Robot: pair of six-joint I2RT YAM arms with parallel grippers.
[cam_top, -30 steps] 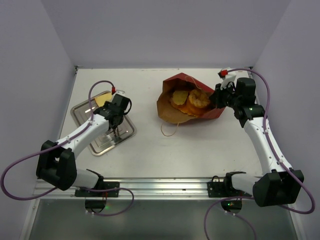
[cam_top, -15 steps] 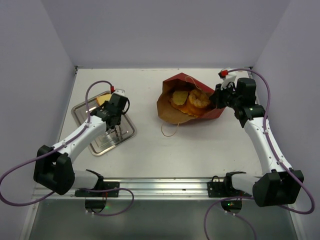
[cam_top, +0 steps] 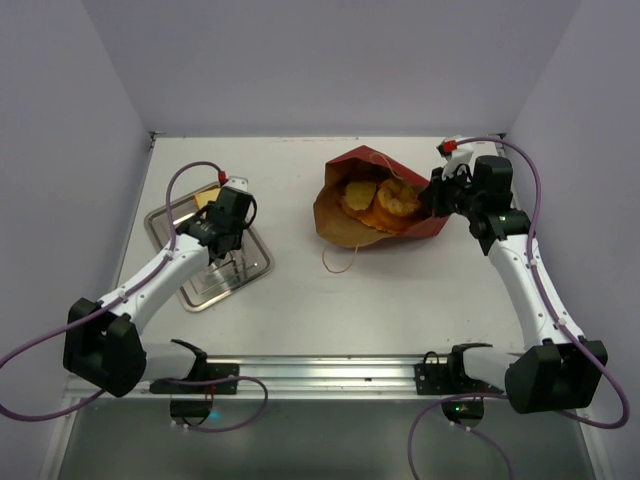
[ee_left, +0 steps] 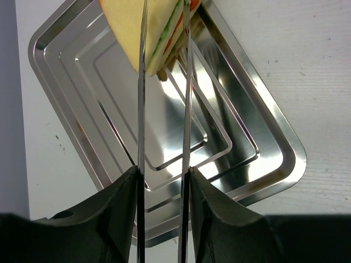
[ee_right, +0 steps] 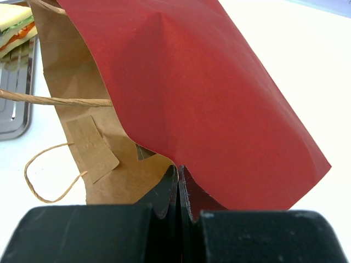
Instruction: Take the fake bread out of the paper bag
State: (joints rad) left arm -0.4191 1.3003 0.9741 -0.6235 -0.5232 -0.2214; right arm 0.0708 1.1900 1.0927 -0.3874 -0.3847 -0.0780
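Note:
The dark red paper bag (cam_top: 338,210) (ee_right: 219,82) lies on its side, mouth toward the left. Orange-brown fake bread pieces (cam_top: 385,200) show in its brown inside. My right gripper (cam_top: 436,196) (ee_right: 179,171) is shut on the bag's edge. A pale-yellow sandwich wedge (cam_top: 205,200) (ee_left: 126,27) rests at the far corner of the metal tray (cam_top: 255,268) (ee_left: 274,159). Over the tray, my left gripper (cam_top: 222,224) (ee_left: 163,171), part open, holds metal tongs (ee_left: 186,109). Their tips lie across the wedge; I cannot tell whether they pinch it.
A loose tan cord handle (cam_top: 340,262) (ee_right: 49,170) curls on the table in front of the bag. White walls close in the table on the far side and both flanks. The arm bases stand on the rail at the near edge.
My left arm has shifted slightly toward the far left over the tray, tongs still in the gripper. The right arm and the bag have not moved.

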